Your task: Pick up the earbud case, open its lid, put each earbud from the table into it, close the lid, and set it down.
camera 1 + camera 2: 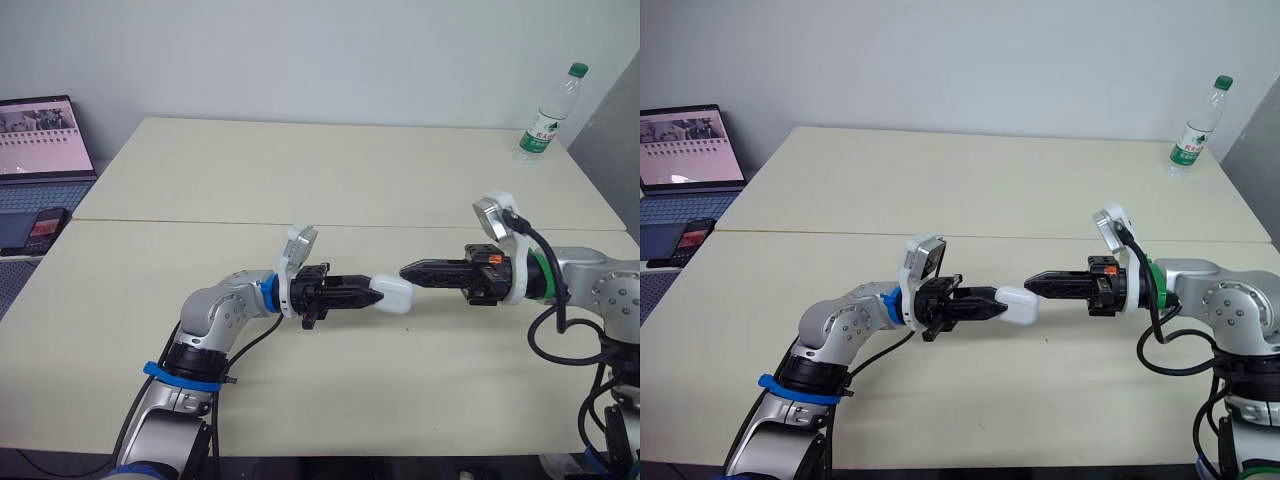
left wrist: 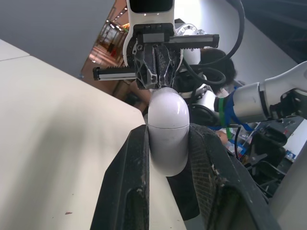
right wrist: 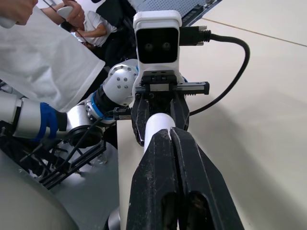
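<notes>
1. Two black fingers of the left gripper point(image 1: 372, 294) are clamped on the lower half of the small, white, glossy, pill-shaped plastic earbud case point(image 1: 395, 296). The case is held in the air above the middle of the nearer pale beige table point(image 1: 120, 300), well apart from every edge. The hold is taken on smooth, rounded sides, so the case could be squeezed out forward if the grip were tightened or jolted.
2. The right gripper point(image 1: 404, 269) is seen with its fingers pressed together and nothing between them, the tips touching the lid end of the case. If it is pushed straight along the case, the case is likely to be driven back through the left fingers rather than opened.
3. The lid seam point(image 2: 167, 125) lies just beyond the left fingertips. Should those tips be slid over it, the lid would be pinned down and could not be lifted.
4. If the lid is levered too hard from one side, the case could be twisted in the grasp, dropped onto the table and sent rolling toward an edge.
</notes>
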Controlling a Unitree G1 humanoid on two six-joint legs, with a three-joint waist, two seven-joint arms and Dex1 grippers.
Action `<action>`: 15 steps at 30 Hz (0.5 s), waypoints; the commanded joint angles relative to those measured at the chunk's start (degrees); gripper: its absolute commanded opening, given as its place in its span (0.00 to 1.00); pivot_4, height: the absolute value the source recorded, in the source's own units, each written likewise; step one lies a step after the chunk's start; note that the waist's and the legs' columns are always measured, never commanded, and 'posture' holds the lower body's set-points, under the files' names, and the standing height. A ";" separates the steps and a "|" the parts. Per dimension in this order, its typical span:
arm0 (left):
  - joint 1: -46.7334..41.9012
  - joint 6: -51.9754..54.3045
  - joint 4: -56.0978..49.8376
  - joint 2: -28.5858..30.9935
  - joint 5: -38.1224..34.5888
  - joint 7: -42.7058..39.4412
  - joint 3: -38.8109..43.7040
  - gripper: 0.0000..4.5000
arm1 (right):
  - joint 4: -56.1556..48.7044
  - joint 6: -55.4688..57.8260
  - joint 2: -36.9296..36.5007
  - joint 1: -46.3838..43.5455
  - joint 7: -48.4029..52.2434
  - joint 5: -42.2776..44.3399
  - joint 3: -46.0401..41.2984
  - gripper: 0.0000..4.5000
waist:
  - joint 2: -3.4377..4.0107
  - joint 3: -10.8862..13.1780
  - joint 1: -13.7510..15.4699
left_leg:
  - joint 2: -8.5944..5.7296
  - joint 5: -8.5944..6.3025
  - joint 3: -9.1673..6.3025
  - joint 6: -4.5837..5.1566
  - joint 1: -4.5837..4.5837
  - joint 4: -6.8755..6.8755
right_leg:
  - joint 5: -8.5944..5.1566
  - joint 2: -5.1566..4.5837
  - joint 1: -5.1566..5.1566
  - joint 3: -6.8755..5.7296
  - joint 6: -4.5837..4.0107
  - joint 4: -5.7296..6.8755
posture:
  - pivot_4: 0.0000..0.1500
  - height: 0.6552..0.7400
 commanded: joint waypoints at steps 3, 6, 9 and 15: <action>-1.42 -3.32 2.13 -1.39 6.21 5.60 -1.93 0.19 | 1.70 -10.84 -0.69 3.52 -5.02 -10.05 -2.65 0.01 | 0.00 0.00 0.06 | -0.01 0.00 -0.01 0.00 0.00 0.02 | -0.01 -0.01 0.01 0.01 0.01 0.00 | 1.00 0.95; -1.13 -4.12 2.06 -1.31 10.20 7.85 -4.63 0.19 | 0.26 -15.10 -1.59 8.25 -6.00 -14.01 -3.43 0.01 | 0.00 0.00 0.16 | -0.02 0.00 -0.06 0.00 -0.09 0.01 | 0.01 -0.01 -0.03 -0.01 -0.01 -0.01 | 1.00 0.95; -1.22 -3.82 3.24 -0.91 15.55 10.99 -8.63 0.19 | -2.89 -19.97 -3.75 15.43 -6.20 -18.89 -3.98 0.01 | 0.01 -0.01 0.32 | -0.04 0.00 -0.07 0.00 -0.20 0.02 | 0.03 -0.02 -0.12 -0.01 -0.05 -0.01 | 1.00 0.95; -4.14 1.19 8.05 -3.15 18.02 15.78 -9.41 0.19 | -9.39 -26.64 -4.54 25.62 -7.25 -23.68 -6.22 0.01 | 0.01 0.00 0.19 | -0.05 0.00 -0.14 0.00 -0.22 0.07 | -0.04 -0.02 -0.11 -0.06 0.08 0.02 | 1.00 0.95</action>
